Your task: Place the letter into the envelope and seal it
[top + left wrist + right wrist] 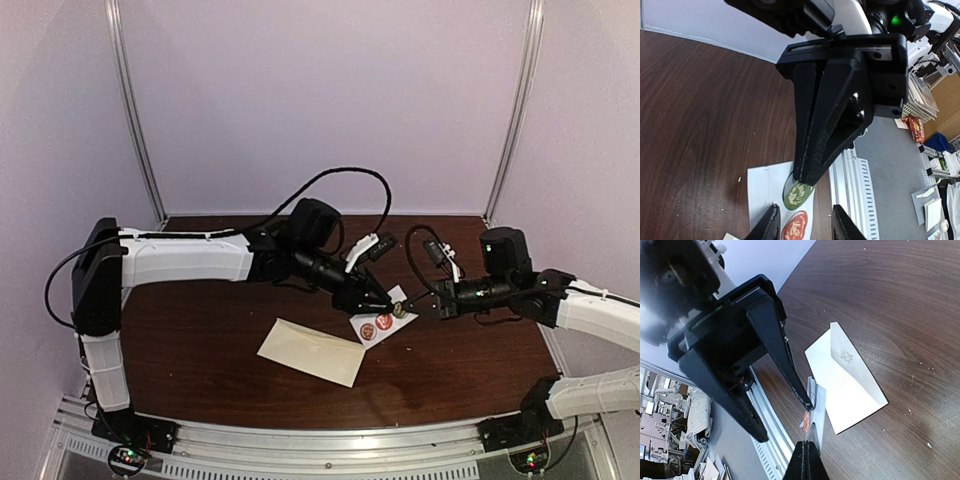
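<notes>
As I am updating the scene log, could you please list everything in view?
envelope: one, cream, flat on the table, near middle.
sticker strip: one, white, right of the envelope.
stickers: two red, one green, on the strip.
table: one, dark brown wood.
frame posts: two, silver, back corners.
left gripper: one, black, open over the strip.
right gripper: one, black, shut on the strip's edge.

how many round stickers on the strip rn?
3. One green sticker at the right gripper's tip; two red stickers beside it on the strip, toward the envelope. Others may hide under the grippers.
</notes>
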`<action>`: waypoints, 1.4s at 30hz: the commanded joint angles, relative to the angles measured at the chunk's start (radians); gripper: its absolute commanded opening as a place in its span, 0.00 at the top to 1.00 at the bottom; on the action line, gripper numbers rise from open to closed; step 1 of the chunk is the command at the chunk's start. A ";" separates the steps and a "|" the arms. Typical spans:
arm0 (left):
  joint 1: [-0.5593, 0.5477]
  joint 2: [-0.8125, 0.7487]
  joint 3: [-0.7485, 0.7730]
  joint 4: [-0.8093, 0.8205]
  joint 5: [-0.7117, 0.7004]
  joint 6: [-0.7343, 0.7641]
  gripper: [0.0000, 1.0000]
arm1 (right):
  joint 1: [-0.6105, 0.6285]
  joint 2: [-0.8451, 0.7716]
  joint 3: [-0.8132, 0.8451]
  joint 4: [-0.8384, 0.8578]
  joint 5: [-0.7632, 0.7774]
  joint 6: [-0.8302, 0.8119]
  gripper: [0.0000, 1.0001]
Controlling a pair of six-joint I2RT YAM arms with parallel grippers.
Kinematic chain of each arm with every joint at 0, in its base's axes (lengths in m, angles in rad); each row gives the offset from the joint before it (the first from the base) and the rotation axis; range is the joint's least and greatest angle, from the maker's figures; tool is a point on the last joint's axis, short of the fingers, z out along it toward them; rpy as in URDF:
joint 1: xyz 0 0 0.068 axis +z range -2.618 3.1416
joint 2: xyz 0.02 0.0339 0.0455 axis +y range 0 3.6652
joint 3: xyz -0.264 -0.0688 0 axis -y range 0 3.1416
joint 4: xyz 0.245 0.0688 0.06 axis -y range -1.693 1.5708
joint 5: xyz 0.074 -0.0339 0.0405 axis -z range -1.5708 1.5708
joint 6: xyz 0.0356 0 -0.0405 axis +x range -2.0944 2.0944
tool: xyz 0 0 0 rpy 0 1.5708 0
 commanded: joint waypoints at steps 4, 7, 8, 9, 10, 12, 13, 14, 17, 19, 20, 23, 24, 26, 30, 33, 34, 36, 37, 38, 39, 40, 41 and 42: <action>0.004 0.006 0.017 0.023 -0.022 -0.009 0.70 | 0.009 0.007 0.026 0.021 -0.022 -0.031 1.00; 0.013 -0.004 0.014 -0.011 -0.129 0.001 0.66 | 0.009 0.007 0.029 0.009 -0.025 -0.039 1.00; 0.022 -0.008 0.010 -0.013 -0.142 -0.003 0.66 | 0.009 0.007 0.029 0.003 -0.025 -0.043 1.00; 0.034 -0.015 0.003 -0.012 -0.144 -0.011 0.66 | 0.009 0.006 0.030 -0.002 -0.024 -0.046 1.00; 0.046 -0.023 -0.009 -0.005 -0.142 -0.021 0.65 | 0.010 0.005 0.030 -0.008 -0.024 -0.048 1.00; 0.062 -0.043 -0.029 0.009 -0.139 -0.029 0.63 | 0.010 0.002 0.029 -0.011 -0.025 -0.050 1.00; 0.065 -0.052 -0.036 0.015 -0.138 -0.029 0.61 | 0.011 0.001 0.027 -0.010 -0.025 -0.051 1.00; 0.065 -0.056 -0.039 0.016 -0.133 -0.028 0.59 | 0.012 0.000 0.027 -0.009 -0.025 -0.049 1.00; 0.066 -0.047 -0.036 0.017 -0.067 -0.028 0.54 | 0.011 0.003 0.022 -0.003 -0.030 -0.047 1.00; 0.065 -0.041 -0.039 0.030 -0.017 -0.030 0.52 | 0.011 0.004 0.024 -0.001 -0.030 -0.047 1.00; 0.058 -0.032 -0.037 0.041 0.020 -0.031 0.52 | 0.013 0.007 0.024 0.006 -0.034 -0.047 1.00; 0.046 -0.014 -0.023 0.044 0.068 -0.030 0.56 | 0.013 0.012 0.026 0.009 -0.039 -0.047 1.00; 0.042 -0.012 -0.023 0.055 0.080 -0.034 0.58 | 0.014 0.012 0.026 0.009 -0.039 -0.047 1.00; 0.037 -0.008 -0.025 0.070 0.093 -0.041 0.64 | 0.014 0.013 0.025 0.008 -0.039 -0.047 1.00; 0.037 -0.006 -0.030 0.071 0.094 -0.042 0.80 | 0.014 0.012 0.023 0.009 -0.032 -0.046 1.00; 0.037 -0.003 -0.032 0.075 0.104 -0.048 0.89 | 0.014 0.011 0.020 0.013 -0.030 -0.046 1.00; 0.036 -0.001 -0.034 0.076 0.107 -0.050 0.92 | 0.015 0.012 0.019 0.013 -0.030 -0.045 1.00; 0.037 0.001 -0.036 0.081 0.108 -0.054 0.93 | 0.014 0.013 0.019 0.015 -0.030 -0.045 1.00; 0.038 0.001 -0.036 0.080 0.109 -0.054 0.95 | 0.014 0.013 0.019 0.014 -0.029 -0.045 1.00; 0.037 0.002 -0.036 0.083 0.109 -0.055 0.97 | 0.014 0.013 0.019 0.014 -0.026 -0.047 1.00; 0.037 0.002 -0.037 0.085 0.108 -0.057 1.00 | 0.014 0.012 0.019 0.013 -0.022 -0.047 1.00; 0.036 0.003 -0.037 0.086 0.107 -0.059 1.00 | 0.015 0.010 0.019 0.014 -0.016 -0.047 1.00; 0.037 0.002 -0.036 0.087 0.103 -0.062 1.00 | 0.015 0.007 0.019 0.016 -0.012 -0.047 1.00; 0.037 0.002 -0.036 0.087 0.099 -0.065 1.00 | 0.015 0.006 0.019 0.018 -0.012 -0.047 1.00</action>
